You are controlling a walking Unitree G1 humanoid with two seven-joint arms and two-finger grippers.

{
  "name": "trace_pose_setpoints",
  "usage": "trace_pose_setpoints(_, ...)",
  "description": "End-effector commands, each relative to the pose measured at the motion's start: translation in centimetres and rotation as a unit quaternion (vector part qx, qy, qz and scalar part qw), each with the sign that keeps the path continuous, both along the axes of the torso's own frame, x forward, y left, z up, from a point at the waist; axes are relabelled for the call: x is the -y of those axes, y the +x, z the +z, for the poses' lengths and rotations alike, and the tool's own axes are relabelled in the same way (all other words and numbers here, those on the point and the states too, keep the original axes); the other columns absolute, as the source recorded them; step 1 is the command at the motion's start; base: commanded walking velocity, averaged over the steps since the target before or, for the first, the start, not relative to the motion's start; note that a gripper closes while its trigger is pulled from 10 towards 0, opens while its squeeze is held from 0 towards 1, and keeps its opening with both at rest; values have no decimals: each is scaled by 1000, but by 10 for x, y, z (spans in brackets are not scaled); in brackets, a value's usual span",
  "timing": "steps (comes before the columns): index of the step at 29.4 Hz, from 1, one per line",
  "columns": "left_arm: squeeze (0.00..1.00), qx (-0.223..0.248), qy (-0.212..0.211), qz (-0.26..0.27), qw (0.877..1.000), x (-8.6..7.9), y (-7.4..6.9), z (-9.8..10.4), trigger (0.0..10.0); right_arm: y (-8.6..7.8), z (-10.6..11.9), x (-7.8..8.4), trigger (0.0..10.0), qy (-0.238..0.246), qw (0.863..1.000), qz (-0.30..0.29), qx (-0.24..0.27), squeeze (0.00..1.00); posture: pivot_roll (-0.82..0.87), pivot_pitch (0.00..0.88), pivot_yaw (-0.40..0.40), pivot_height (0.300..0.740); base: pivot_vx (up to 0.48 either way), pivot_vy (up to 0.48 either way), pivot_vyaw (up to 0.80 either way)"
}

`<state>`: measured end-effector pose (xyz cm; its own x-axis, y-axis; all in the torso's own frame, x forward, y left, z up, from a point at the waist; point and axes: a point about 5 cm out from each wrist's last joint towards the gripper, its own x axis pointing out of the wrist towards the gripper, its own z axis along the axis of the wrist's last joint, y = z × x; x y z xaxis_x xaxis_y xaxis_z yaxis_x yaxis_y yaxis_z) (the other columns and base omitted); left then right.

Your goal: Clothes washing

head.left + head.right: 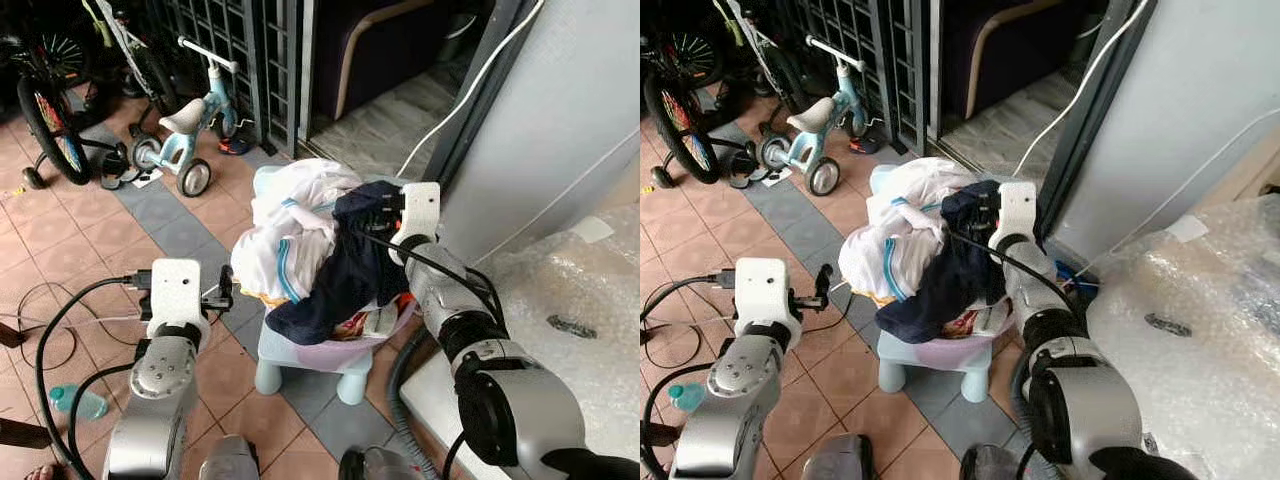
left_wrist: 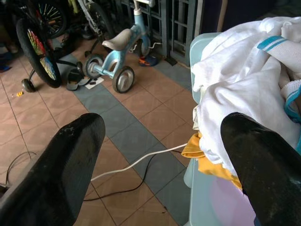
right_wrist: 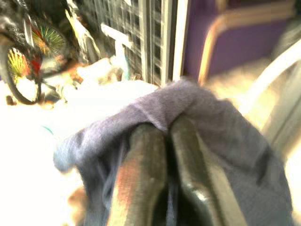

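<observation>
A heap of clothes sits on a pale blue stool (image 1: 300,352): white garments with blue stripes (image 1: 290,235) and a dark navy garment (image 1: 340,265) draped over the right side. My right gripper (image 1: 378,215) is at the top of the heap, shut on the navy garment (image 3: 221,141), which wraps over its fingers (image 3: 141,169). My left gripper (image 1: 222,290) hovers open just left of the heap, its fingers (image 2: 61,165) wide apart beside the white cloth (image 2: 244,80) and a yellow piece (image 2: 202,157).
A blue child's tricycle (image 1: 190,125) and bicycles (image 1: 45,110) stand at the back left. Cables (image 1: 60,320) lie on the tiled floor. A grey wall (image 1: 560,110) and bubble wrap (image 1: 570,300) are on the right. A plastic bottle (image 1: 75,402) lies on the floor.
</observation>
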<state>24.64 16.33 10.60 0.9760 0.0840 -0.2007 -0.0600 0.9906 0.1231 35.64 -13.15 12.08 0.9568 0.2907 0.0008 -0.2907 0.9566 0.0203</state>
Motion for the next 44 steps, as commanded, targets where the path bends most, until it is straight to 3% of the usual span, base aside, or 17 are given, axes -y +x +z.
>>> trace_pose_setpoints(1, 0, 13, -2, 1, 1000, 1, 3, 4, 10000, -12, 16, 0, 0, -3, 998, 35, 43, 0, 75, 24, -57, 740, 0, 0, 0)
trace_pose_setpoints(3, 0, 17, -5, 1, 1000, 1, 4, 4, 10000, -19, 18, 1, 0, -5, 998, 43, 53, 0, 69, 22, -53, 740, 0, 0, 0)
trace_pose_setpoints(4, 0, 16, -6, 4, 1000, 0, 4, 2, 10000, -24, 18, 4, 3843, 0, 998, 30, 54, 0, 41, 7, -46, 740, 0, 0, 0)
trace_pose_setpoints(5, 0, 13, -6, 6, 1000, 1, 1, -3, 10000, -37, 15, 12, 10000, -1, 999, -8, 44, 0, 36, 0, -43, 740, 0, 0, 0)
trace_pose_setpoints(7, 0, 9, -9, -1, 1000, 4, 0, -7, 10000, -49, 9, 17, 10000, -21, 999, -35, 36, 0, 34, 0, -42, 740, 0, 0, 0)
trace_pose_setpoints(8, 0, 8, -13, -8, 1000, 8, -1, -8, 10000, -61, 3, 21, 10000, -100, 989, -93, 52, 0, 29, 0, -32, 740, 0, 0, 0)
trace_pose_setpoints(10, 0, 7, -14, -8, 1000, 9, -2, -9, 10000, -66, 0, 21, 10000, -104, 988, -106, 50, 0, 25, 0, -25, 740, 0, 0, 0)
trace_pose_setpoints(13, 0, -1, -11, -21, 1000, 14, -1, -13, 10000, -85, -8, 9, 10000, -11, 995, -97, 14, 0, 14, 0, -11, 740, 0, 0, 0)
trace_pose_setpoints(16, 0, 0, -11, -31, 999, 18, 1, -15, 10000, -90, -2, 3, 10000, -63, 992, -92, 50, 0, 6, 0, -5, 740, 0, 0, 0)
trace_pose_setpoints(18, 0, 5, -13, -35, 999, 20, 4, -14, 10000, -92, -1, -3, 10000, -23, 999, -43, 22, 0, 3, 0, -3, 740, 0, 0, 0)
trace_pose_setpoints(22, 0, 13, -13, -38, 999, 23, 10, -11, 10000, -83, 2, 8, 10000, -22, 996, -80, 13, 0, 0, 0, -3, 740, 0, 0, 0)
trace_pose_setpoints(32, 0, 18, -10, -34, 999, 26, 15, -12, 10000, -54, 27, 25, 10000, -38, 994, -96, 46, 0, 7, 0, -16, 740, 0, 0, -441)
trace_pose_setpoints(44, 0, 25, -13, -21, 999, 25, 15, -13, 10000, -49, 31, 25, 10000, -26, 994, -92, 56, 0, 6, 0, -19, 740, 0, 0, -591)
